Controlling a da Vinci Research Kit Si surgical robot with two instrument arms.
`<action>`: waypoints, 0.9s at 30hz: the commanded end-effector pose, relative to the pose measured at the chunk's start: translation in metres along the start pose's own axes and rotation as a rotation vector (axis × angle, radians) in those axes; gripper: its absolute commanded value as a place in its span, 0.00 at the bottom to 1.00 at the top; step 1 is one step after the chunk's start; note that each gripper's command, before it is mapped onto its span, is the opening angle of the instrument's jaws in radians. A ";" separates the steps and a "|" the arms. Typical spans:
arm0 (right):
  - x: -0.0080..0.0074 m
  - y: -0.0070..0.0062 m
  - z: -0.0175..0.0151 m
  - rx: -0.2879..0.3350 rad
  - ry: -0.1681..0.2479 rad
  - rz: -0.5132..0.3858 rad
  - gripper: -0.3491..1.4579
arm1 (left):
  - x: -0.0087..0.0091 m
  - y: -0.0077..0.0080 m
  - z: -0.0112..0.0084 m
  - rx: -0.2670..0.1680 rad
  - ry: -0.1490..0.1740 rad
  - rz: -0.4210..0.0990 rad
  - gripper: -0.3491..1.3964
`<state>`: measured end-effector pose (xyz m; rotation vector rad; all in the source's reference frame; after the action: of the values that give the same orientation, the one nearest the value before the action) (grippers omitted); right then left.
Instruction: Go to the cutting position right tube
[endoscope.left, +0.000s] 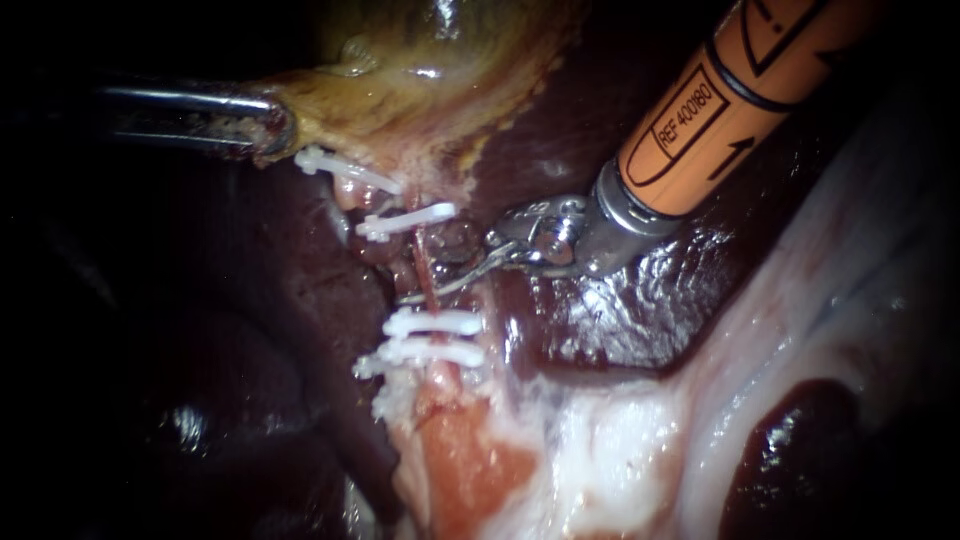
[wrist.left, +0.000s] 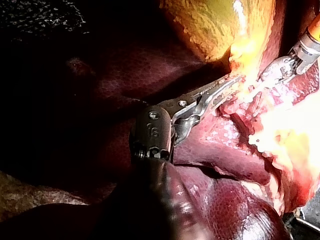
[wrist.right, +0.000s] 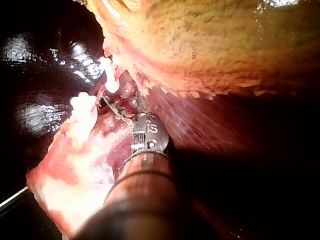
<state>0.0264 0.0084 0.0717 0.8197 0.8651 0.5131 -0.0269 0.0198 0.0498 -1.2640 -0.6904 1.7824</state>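
Nearest, at the lower centre of the frame, two white lower clips (endoscope.left: 440, 323) cross the thin red tube (endoscope.left: 427, 262), which runs up mid-frame to an upper clip (endoscope.left: 405, 220). The right instrument (endoscope.left: 430, 276), its orange shaft entering from the upper right over the dark liver (endoscope.left: 600, 310), holds its slim blades apart with the tube between them. Farthest, at the upper left, the left instrument (endoscope.left: 272, 125) has its jaws clamped on the yellow gallbladder (endoscope.left: 400, 90).
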 end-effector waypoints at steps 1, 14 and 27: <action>0.0000 0.0000 0.0000 0.000 0.000 0.000 0.81 | 0.0000 0.0000 0.0000 -0.001 0.000 0.000 0.00; 0.0000 -0.0005 -0.0022 0.011 -0.002 0.003 0.89 | 0.0000 0.0000 -0.0001 -0.001 0.000 0.000 0.00; -0.0013 -0.0031 -0.0064 0.072 -0.039 -0.005 0.98 | 0.0000 0.0000 -0.0002 -0.002 -0.001 0.000 0.00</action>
<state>0.0207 0.0081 0.0671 0.8930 0.8532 0.4593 -0.0267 0.0198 0.0498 -1.2646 -0.6920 1.7831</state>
